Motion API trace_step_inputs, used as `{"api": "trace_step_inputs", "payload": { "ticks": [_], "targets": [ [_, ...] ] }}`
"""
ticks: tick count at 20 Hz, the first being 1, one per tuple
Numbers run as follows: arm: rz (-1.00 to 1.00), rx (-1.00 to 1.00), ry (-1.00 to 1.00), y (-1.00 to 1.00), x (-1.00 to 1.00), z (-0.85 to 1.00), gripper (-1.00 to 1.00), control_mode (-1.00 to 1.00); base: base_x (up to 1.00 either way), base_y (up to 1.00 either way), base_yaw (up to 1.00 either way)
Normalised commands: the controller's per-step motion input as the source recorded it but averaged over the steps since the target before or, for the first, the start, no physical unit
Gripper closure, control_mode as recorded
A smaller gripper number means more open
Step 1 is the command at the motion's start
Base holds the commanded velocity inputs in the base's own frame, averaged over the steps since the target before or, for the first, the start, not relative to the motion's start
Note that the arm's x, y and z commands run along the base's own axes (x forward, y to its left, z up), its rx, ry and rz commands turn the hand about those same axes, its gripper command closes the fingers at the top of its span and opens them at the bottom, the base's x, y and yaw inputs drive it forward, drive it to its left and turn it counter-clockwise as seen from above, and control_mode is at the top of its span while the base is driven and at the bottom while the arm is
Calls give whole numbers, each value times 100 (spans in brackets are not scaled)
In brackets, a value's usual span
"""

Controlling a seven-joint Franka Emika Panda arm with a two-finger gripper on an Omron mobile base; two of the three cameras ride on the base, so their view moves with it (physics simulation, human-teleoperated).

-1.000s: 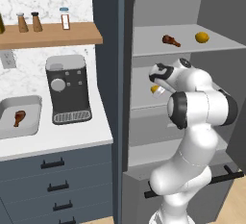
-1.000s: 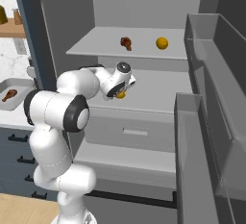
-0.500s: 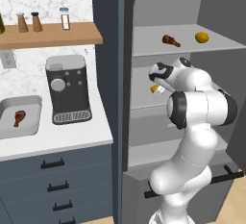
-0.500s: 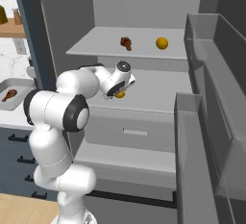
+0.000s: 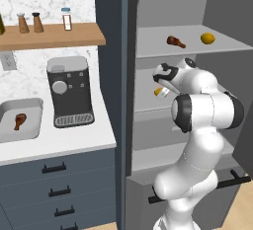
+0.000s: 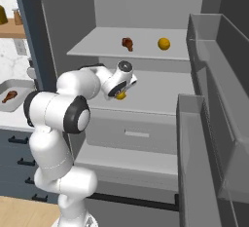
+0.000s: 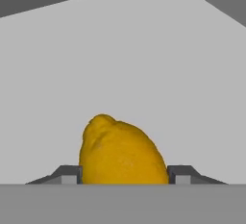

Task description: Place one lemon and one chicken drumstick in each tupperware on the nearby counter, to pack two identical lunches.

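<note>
Since the two tips sit one on each flank of the fruit, grip: the gripper (image 7: 124, 175) looks pinched on the lemon (image 7: 120, 153), with each of the fingertips (image 7: 69, 174) flush against the peel and no gap showing.
Between the fingers: the lemon's widest part, its knobbly end pointing away from the hand.
Under the fingers: the pale grey middle shelf (image 6: 155, 92) of the open cabinet; whether the lemon rests on it or is just clear of it cannot be told.
How it will handle: by my judgement light, firm and only slightly yielding, not fragile. The round, waxy peel could roll or squirt out of a shallow pinch.
Where to hold: across the middle, tips opposite each other on the fattest part, never near the tapered ends.
Above the fingers: one shelf up lie the other lemon (image 5: 208, 38) and a chicken drumstick (image 5: 175, 41), near each other but apart.
Far from the fingers, to the arm's left: the counter (image 5: 74, 142) with a coffee machine (image 5: 70, 91), and beyond it a tupperware (image 5: 34, 106) that holds a second chicken drumstick (image 5: 20, 120) and no lemon.
Likely destination: that tupperware.
</note>
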Motion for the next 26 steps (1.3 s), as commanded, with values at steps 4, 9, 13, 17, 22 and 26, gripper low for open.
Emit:
{"api": "trace_step_inputs", "payload": {
  "ticks": [4, 9, 13, 17, 22, 26],
  "targets": [
    [0, 0, 0, 0, 0, 0, 100, -100, 0, 0, 0],
    [0, 0, 0, 0, -1, -5, 100, -100, 0, 0, 0],
    [-13, 0, -5, -19, -71, 4, 100, -100, 0, 0, 0],
    [-19, 3, -14, -32, -98, 24, 100, -100, 0, 0, 0],
    [-17, 3, -5, -38, -66, 78, 100, -100, 0, 0, 0],
    [-20, 3, -1, -24, -44, 99, 100, -100, 0, 0, 0]
  ]
}}
